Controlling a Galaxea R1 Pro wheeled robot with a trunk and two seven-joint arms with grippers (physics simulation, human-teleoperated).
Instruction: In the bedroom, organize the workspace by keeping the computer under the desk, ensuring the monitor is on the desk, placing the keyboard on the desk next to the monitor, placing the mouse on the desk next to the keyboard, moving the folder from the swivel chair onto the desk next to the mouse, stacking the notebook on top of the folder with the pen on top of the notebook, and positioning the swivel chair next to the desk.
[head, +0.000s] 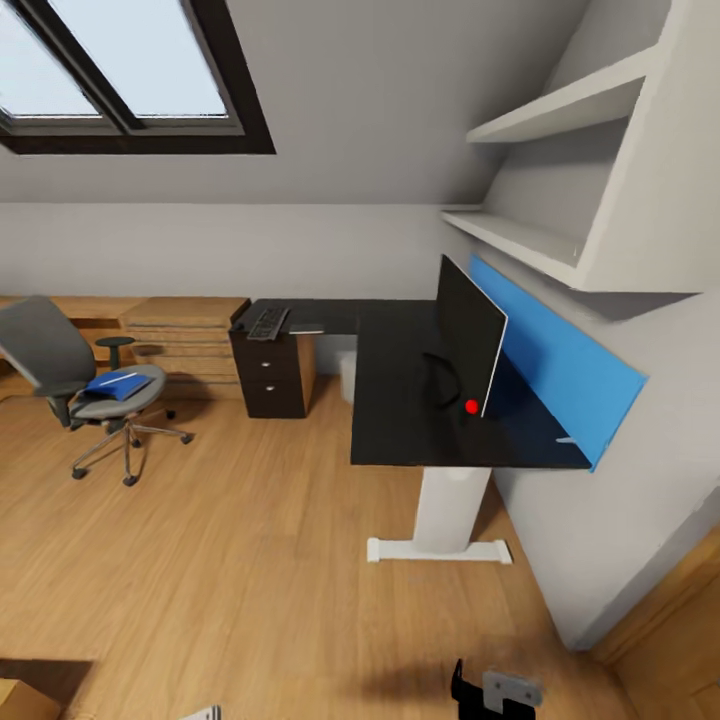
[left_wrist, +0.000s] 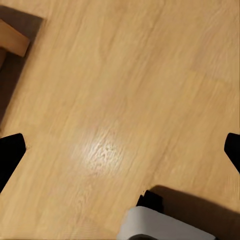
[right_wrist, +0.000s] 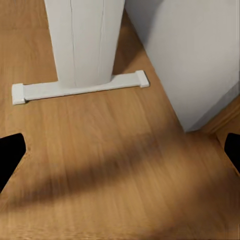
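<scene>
— Where did the folder (head: 116, 384) lie from the robot?

— Far off to the left of the head view, flat on the seat of the swivel chair (head: 85, 390), with something thin and white lying across it — likely the pen, too small to be sure. The chair stood well apart from the counter (head: 400, 400), out on the wood floor (head: 250, 560) near the low light-wood cabinets (head: 185, 340).

— And the arms?

— Both low and close to the trunk. The left wrist view looked straight down on bare floor; the right wrist view took in the counter's white leg (right_wrist: 84, 42) and its foot. Left jaws (left_wrist: 120, 150) and right jaws (right_wrist: 120, 155) both stood wide apart, fingertips at the frame edges, nothing between them.

— So which arm was nearer the folder?

— The left, by side only. Neither was within reach; my reading was that the base had to travel left toward the chair first.

— Long axis of the folder?

— Roughly across the seat, angled a little; hard to fix at that range.

— What was already on the counter?

— The monitor (head: 470, 345), upright near the blue back panel (head: 560, 370), red light at its lower corner. The keyboard (head: 268, 322) lay at the far end of the L, over the dark drawer unit (head: 268, 380) — well apart from the monitor. A pale box (head: 346, 375) showed under the counter, possibly the computer.
</scene>
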